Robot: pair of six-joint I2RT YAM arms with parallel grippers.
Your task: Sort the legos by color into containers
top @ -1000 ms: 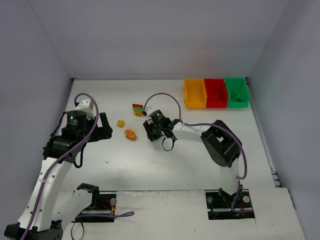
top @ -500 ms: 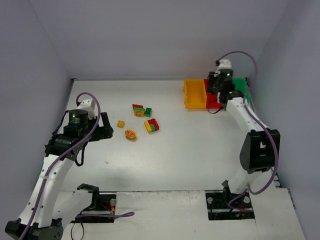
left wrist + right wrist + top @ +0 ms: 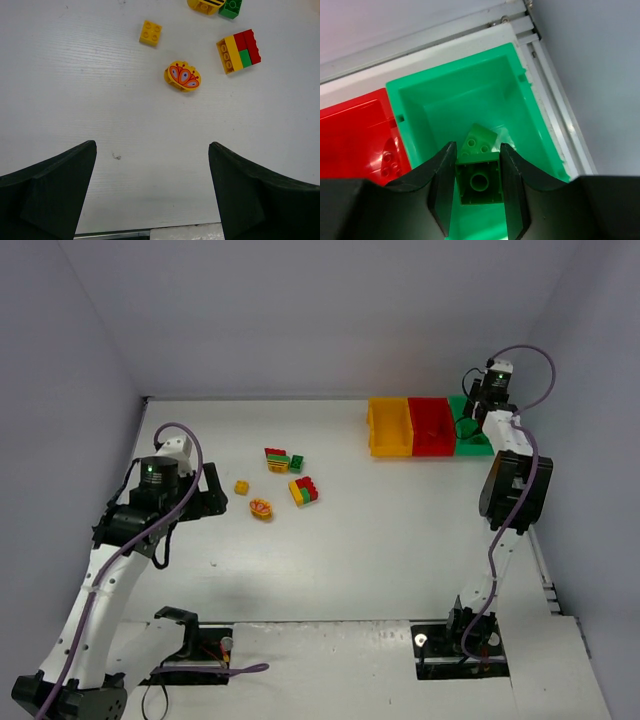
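The containers, a yellow-orange plastic bin [image 3: 373, 430], a red plastic bin [image 3: 432, 450] and a green plastic bin [image 3: 420, 107], are lined up side by side at the far right of the white table [image 3: 380, 540]. Over the green bin the right gripper [image 3: 478, 165] is clamped on a small green studded brick [image 3: 479, 184]. The left gripper [image 3: 152, 150] is spread wide near the loose legos [image 3: 239, 50].

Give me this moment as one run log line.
right hand: shut on green lego over green bin | left hand: open, empty, over table | unsorted: yellow lego, mixed stack

Right tool [image 3: 478, 162] clamped; left tool [image 3: 152, 150] agape.
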